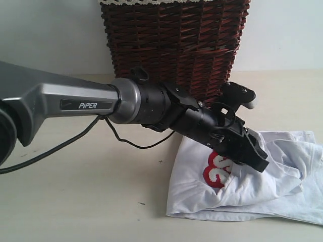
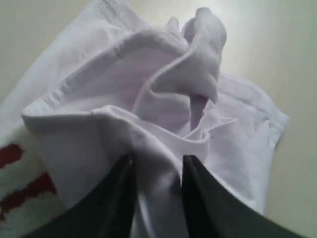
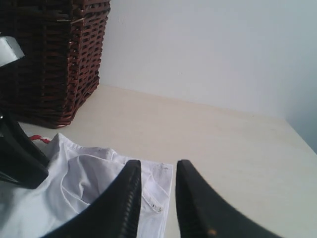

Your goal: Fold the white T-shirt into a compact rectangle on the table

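Observation:
The white T-shirt (image 1: 282,171) lies crumpled on the table (image 1: 91,201) at the right, its red-outlined letters (image 1: 217,171) partly showing. My left arm reaches across from the left, and my left gripper (image 1: 260,161) is down on the shirt. In the left wrist view a raised fold of the T-shirt (image 2: 163,99) runs between the fingers of the left gripper (image 2: 157,166), which is closing on it. My right gripper (image 3: 157,168) is held level and part open, well above the table, with nothing between its fingers. The exterior view does not show it.
A dark brown wicker basket (image 1: 174,45) with white lace trim stands at the back, just behind the shirt; the right wrist view shows the basket (image 3: 49,59) too. A black cable (image 1: 126,138) hangs under the left arm. Bare table (image 3: 223,148) stretches to a pale wall.

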### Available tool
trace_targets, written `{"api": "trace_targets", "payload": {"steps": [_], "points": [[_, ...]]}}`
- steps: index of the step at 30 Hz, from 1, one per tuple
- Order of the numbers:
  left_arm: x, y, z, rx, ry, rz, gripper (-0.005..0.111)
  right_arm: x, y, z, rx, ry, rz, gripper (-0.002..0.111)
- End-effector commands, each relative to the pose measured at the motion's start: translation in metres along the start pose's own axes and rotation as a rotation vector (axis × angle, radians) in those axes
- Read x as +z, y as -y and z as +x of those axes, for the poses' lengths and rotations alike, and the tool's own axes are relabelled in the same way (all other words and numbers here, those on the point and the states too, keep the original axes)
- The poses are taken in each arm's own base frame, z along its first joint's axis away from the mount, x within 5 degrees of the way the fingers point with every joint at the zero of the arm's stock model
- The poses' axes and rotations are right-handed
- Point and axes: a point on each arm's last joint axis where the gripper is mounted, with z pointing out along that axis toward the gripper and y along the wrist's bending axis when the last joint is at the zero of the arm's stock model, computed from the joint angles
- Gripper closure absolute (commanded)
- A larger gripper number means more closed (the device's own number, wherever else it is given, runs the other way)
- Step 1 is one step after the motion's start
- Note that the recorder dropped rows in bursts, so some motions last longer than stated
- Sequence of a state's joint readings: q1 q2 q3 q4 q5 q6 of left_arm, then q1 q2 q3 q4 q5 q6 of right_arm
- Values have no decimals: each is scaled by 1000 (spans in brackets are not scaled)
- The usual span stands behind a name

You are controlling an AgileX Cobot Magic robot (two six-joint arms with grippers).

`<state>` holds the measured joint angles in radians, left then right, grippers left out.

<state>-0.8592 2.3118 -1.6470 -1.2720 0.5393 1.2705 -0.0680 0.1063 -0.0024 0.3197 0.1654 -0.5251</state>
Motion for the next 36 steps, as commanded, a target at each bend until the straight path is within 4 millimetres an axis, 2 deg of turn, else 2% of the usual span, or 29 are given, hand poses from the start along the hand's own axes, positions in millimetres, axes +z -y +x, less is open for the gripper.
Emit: {"api": "trace_targets", "payload": {"steps": [1,3,9,17,22,29,34,36], "points": [[2,7,0,46,-7,27,94,0,1,0,-1,5,9,83],[1,10,-1,52,-15,60,106,0,1,0,-1,5,9,83],[-8,31,-2,63,-59,262,107,0,1,0,-1,5,9,83],[-22,67,11,173,-154,674,107,0,1,0,2,5,9,83],[-17,76,12,185,-159,673,107,0,1,0,4,5,8,83],[-10,69,8,152,-125,556,107,0,1,0,4,5,8,83],[-19,77,11,-3,-214,678,107,0,1,0,4,5,8,83],[-20,77,11,-27,-221,675,107,0,1,0,4,5,8,83]]}}
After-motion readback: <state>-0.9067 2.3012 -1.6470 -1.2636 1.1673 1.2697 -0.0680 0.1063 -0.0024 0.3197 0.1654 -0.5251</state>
